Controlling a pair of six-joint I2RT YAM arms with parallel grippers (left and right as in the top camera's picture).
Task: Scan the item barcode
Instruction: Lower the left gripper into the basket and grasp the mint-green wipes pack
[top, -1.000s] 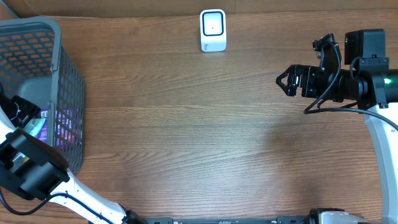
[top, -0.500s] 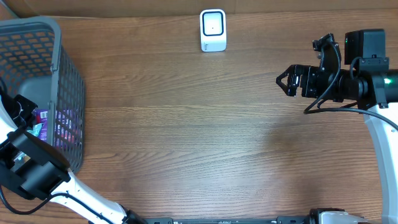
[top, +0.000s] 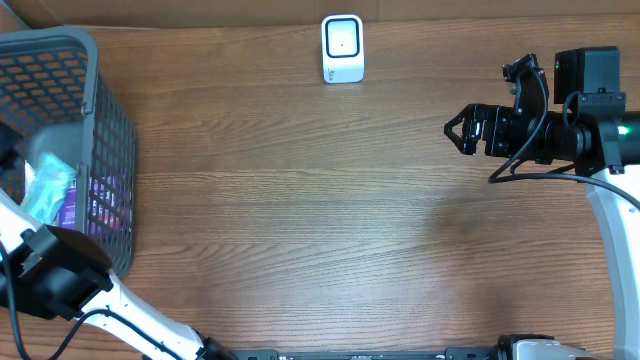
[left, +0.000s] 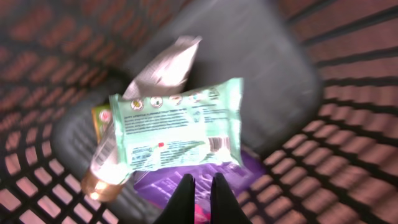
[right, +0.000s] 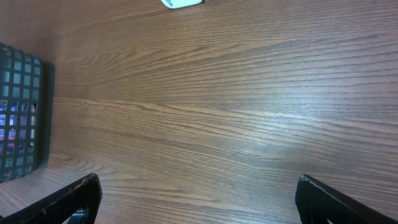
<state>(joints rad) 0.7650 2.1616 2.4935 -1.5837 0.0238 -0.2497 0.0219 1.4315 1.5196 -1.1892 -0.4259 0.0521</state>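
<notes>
The item is a mint-green flat packet (left: 177, 134) with printed text and a small barcode. It stays sharp against the blurred basket floor, and my left gripper (left: 200, 178) is shut on its near edge. In the overhead view the packet (top: 46, 188) shows pale inside the grey mesh basket (top: 100, 90), beside the left fingers. The white scanner (top: 342, 48) stands at the table's far edge, and its base edge (right: 182, 3) shows in the right wrist view. My right gripper (top: 458, 130) hangs open over the right side of the table, with only bare wood between its fingers (right: 78, 199).
The basket also holds a purple packet (left: 264, 171), a silvery pouch (left: 166, 62) and a clear bottle (left: 102, 177). Its mesh walls (left: 348, 155) rise close around the left gripper. Wooden tabletop (top: 320, 220) lies between the basket and the right arm.
The left gripper closed on the mint packet, and the packet now sits higher and larger in the basket. The right arm has stayed still.
</notes>
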